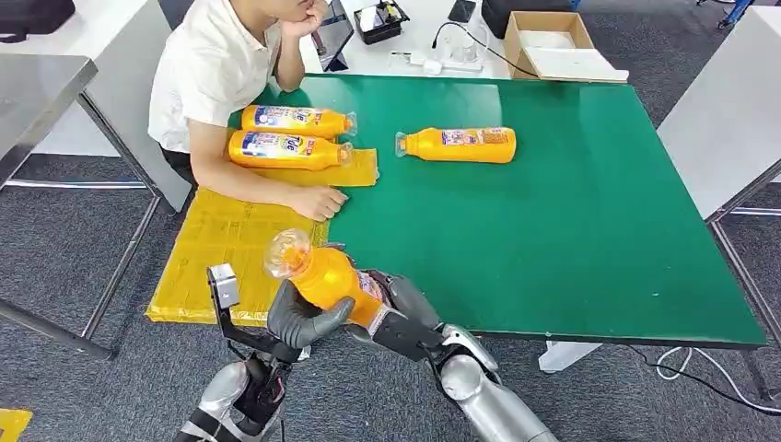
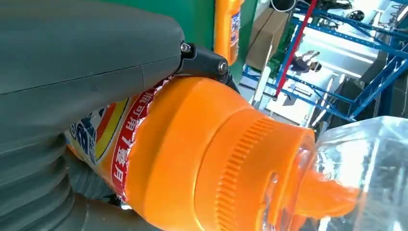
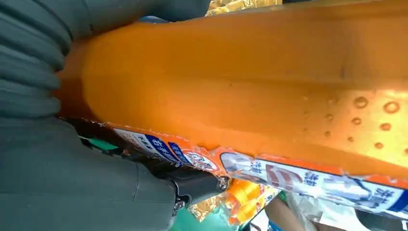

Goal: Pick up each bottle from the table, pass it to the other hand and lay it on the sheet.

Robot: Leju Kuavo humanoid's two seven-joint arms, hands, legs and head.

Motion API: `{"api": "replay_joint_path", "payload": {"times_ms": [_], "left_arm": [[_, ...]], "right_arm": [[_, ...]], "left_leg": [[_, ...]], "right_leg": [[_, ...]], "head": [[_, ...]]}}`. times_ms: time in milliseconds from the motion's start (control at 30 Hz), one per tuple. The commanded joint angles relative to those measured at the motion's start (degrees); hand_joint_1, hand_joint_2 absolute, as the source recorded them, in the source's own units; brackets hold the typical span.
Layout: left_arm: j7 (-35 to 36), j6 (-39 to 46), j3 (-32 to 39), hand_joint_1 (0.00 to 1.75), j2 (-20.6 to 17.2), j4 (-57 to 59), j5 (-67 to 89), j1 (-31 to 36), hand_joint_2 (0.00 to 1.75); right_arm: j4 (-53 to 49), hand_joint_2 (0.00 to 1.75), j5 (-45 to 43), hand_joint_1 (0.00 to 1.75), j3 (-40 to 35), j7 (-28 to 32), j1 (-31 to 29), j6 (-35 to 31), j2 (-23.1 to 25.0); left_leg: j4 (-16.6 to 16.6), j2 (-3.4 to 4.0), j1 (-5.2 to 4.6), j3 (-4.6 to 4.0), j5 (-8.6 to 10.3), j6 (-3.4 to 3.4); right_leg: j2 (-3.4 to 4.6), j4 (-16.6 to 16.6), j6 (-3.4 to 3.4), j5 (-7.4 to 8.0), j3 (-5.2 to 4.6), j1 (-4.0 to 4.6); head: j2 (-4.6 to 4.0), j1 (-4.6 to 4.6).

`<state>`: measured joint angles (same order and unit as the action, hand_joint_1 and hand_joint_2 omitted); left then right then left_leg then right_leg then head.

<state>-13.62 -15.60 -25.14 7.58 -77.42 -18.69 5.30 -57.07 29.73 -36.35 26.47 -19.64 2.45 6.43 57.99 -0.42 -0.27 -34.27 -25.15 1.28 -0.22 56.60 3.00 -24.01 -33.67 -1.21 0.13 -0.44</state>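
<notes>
A person's forearm (image 1: pixel 267 189) lies across the yellow sheet (image 1: pixel 216 258).

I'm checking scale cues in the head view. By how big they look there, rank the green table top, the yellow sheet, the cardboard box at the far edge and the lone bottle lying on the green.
1. green table top
2. yellow sheet
3. cardboard box and lone bottle: alike; the box lies farther off, so unranked.

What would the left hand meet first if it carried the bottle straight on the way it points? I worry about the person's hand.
Probably the yellow sheet, then the person's hand; depth is unclear. The left hand holds the bottle.
</notes>
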Motion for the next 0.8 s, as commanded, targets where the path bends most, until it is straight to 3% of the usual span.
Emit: {"api": "replay_joint_path", "payload": {"times_ms": [33, 200, 300, 333, 367, 433, 533, 600, 800], "left_arm": [[1.1, -2.7, -0.6, 1.75, -0.1, 2.3, -7.1, -1.2, 1.75], [1.1, -2.7, -0.6, 1.75, -0.2, 2.0, -7.1, -1.5, 1.75], [0.7, -0.7, 3.1, 1.75, 0.1, 1.1, -10.4, -2.7, 1.75], [0.4, 1.2, 4.6, 1.75, -0.1, 0.6, -9.5, -2.4, 1.75], [-0.5, 9.4, 9.6, 1.75, 0.4, 0.7, -0.4, 0.2, 1.75], [-1.0, 13.4, 10.6, 1.75, 0.4, 1.0, 3.8, 0.5, 1.75], [-3.0, 21.8, 15.5, 1.75, 0.6, 2.1, 12.5, 2.5, 1.75], [-2.9, 21.8, 18.7, 1.75, 1.1, 2.0, 12.7, 3.3, 1.75], [-3.2, 22.2, 19.0, 1.75, 1.5, 1.7, 14.1, 3.2, 1.75]], "right_arm": [[-0.8, 1.75, -0.7, 0.0, -3.3, 2.5, 0.7, 0.2, 0.8], [-1.3, 1.75, -0.6, 0.0, -3.6, 2.6, 1.1, 0.2, 0.8], [-8.8, 1.75, -0.4, 0.0, -6.1, 4.2, 4.3, -0.1, -0.2], [-12.2, 1.75, 0.4, 0.0, -7.1, 4.5, 5.4, -1.1, -1.0], [-19.0, 1.75, 3.0, 0.0, -8.2, 3.0, 7.2, -5.0, -2.5], [-19.8, 1.75, 5.6, 0.0, -8.9, 3.5, 7.0, -7.2, -2.9], [-25.7, 1.75, 6.6, 0.0, -11.6, 3.5, 7.5, -6.1, -4.4], [-27.0, 1.75, 7.8, 0.0, -12.8, 2.2, 7.0, -6.6, -5.0], [-25.6, 1.75, 7.3, 0.0, -12.8, 2.3, 6.5, -6.8, -4.9]], "left_leg": [[0.0, 0.11, 0.09, 0.25, -0.09, -0.1], [0.0, 0.13, 0.12, 0.3, -0.11, -0.12], [0.0, 0.16, 0.16, 0.39, -0.15, -0.15], [0.0, 0.1, 0.05, 0.22, -0.08, -0.08], [-0.1, 0.15, 0.11, 0.34, -0.16, -0.12], [0.1, 0.02, 0.1, 0.08, -0.13, -0.1], [0.0, 0.13, 0.08, -0.02, -0.05, -0.08], [0.1, 0.04, 0.15, -0.04, -0.05, -0.11], [0.0, 0.08, 0.13, 0.1, -0.06, -0.11]], "right_leg": [[0.09, -0.1, -0.15, -0.04, 0.24, 0.1], [0.1, -0.1, -0.18, -0.06, 0.29, 0.13], [0.13, -0.1, -0.24, -0.08, 0.39, 0.18], [0.08, -0.1, -0.12, -0.05, 0.2, 0.06], [0.13, -0.1, -0.18, -0.1, 0.33, 0.12], [0.0, 0.0, -0.14, -0.11, 0.1, 0.11], [0.01, 0.0, -0.14, -0.03, -0.08, 0.09], [-0.05, 0.0, -0.16, -0.06, -0.03, 0.15], [-0.02, -0.1, -0.16, -0.06, 0.1, 0.13]], "head": [[-0.02, 0.0], [0.0, 0.0], [0.0, 0.0], [0.0, 0.0], [0.0, 0.0], [0.0, 0.0], [0.0, -0.02], [-0.02, 0.02], [-0.02, 0.0]]}}
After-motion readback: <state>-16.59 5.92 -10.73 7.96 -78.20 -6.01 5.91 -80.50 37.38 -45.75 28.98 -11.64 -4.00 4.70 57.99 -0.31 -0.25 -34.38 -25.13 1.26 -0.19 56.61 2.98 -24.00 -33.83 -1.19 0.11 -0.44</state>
